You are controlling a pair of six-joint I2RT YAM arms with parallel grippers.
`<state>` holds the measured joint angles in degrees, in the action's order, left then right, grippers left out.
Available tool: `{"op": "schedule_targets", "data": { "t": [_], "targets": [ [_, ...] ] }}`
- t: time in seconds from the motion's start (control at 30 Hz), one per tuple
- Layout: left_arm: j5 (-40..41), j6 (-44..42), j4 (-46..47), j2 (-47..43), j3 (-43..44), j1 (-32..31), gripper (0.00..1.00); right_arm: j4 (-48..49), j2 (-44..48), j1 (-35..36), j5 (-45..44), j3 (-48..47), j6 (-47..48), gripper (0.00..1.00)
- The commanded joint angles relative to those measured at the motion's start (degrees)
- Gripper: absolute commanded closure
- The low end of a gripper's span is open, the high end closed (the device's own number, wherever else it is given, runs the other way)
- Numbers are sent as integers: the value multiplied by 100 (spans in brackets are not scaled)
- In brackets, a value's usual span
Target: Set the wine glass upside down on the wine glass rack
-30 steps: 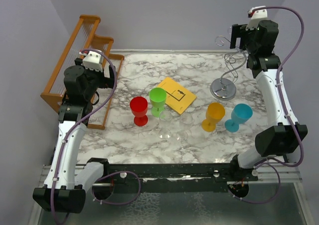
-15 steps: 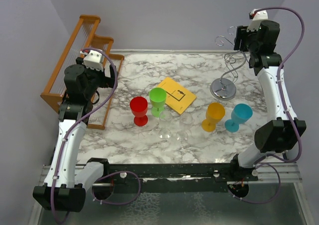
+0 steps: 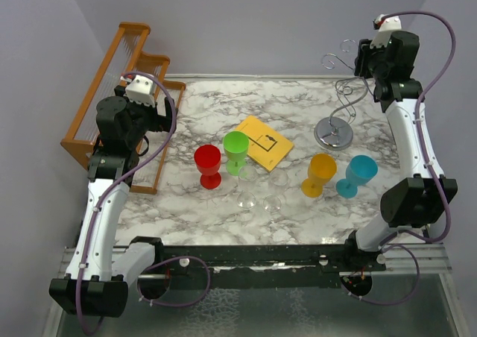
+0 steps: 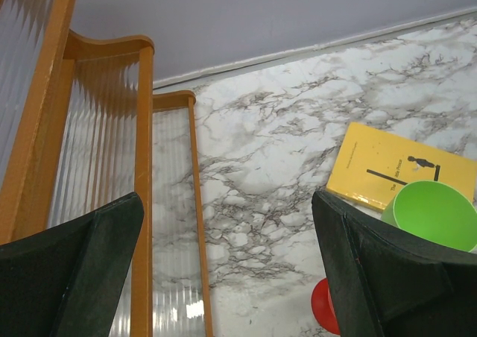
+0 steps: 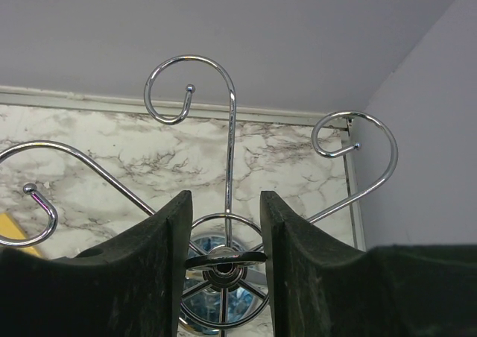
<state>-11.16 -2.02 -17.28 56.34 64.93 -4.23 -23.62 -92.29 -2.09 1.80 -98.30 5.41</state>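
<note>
Pickup seems not yet begun: the wine glass point(image 3: 247, 186) stands on the desk point(image 3: 209, 106) — faint, perhaps one of two — while the right tool point(image 5: 223, 203), narrowly parted, closes on the top of the wine glass rack point(image 3: 335, 133); the left tool point(image 4: 227, 203) is spread wide. Next: shift the rack a little to the left.

The right claw point(image 3: 362, 57) has drifted slightly rightward beside the wine glass rack point(image 3: 335, 133) top.

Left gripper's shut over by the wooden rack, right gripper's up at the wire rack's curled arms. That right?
Not quite. The left gripper is open, its fingers wide apart in the left wrist view. It is by the wooden rack, and the right gripper is up at the wine glass rack's curled arms.
</note>
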Motion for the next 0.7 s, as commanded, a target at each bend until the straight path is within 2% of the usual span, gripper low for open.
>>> {"op": "schedule_targets", "data": {
  "t": [0.0,0.17,0.23,0.27,0.67],
  "targets": [
    [-167,61,126,7,112,19,1,-54,-42,-37,127,-20,73,61],
    [-167,51,128,9,111,19,1,-153,-108,-37,424,-212,76,79],
    [-172,52,136,18,111,19,1,-201,-120,-37,574,-342,-20,96],
    [-180,45,133,22,116,19,1,-206,-114,-37,615,-395,-97,99],
    [-262,33,153,89,115,19,1,-303,-233,84,918,-1042,-838,99]
  ]
}}
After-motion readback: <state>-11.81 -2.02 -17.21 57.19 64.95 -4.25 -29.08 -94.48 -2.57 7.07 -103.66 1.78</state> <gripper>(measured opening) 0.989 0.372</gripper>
